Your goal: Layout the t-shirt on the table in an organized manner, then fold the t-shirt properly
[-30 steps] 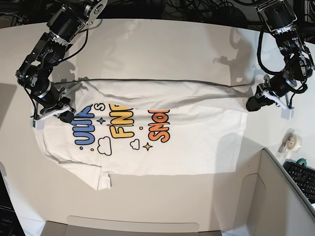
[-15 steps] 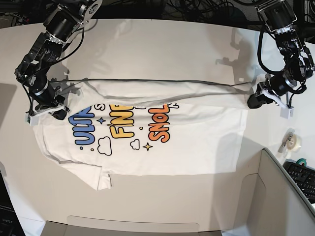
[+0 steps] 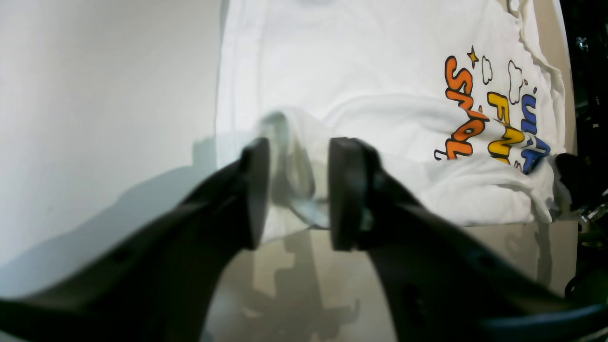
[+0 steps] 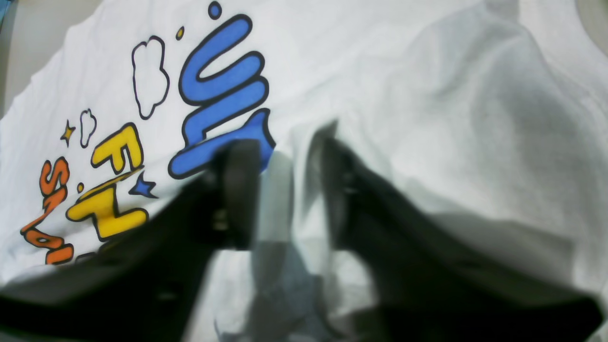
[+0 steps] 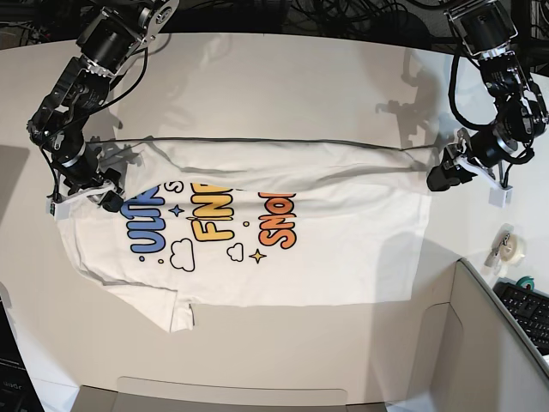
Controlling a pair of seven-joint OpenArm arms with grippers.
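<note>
Left tool: two black, smooth, rounded fingers stand apart. A soft ridge of white cloth rises in the gap; contact with either pad cannot be told. In the base view this tool sits at the 3 o'clock end of the t-shirt.

Right tool: black fingers likewise apart, with a blurred cloth fold between them; grip cannot be confirmed. In the base view it sits at the shirt's 9 o'clock end.

The t-shirt is white matte cotton, lying on the worktop with its far portion folded over along a long straight edge running from 9 to 3 o'clock. The fold partly covers the printed lettering: blue, yellow and orange rounded glyphs with black outlines, plus cloud and star outlines. A sleeve projects at 7 o'clock. The cloth shows shallow wrinkles near both tools.

The worktop is off-white, smooth and matte. Bare surface extends toward 12 o'clock beyond the fold. At 4 o'clock, a tape roll lies near a grey box wall and a keyboard corner.
</note>
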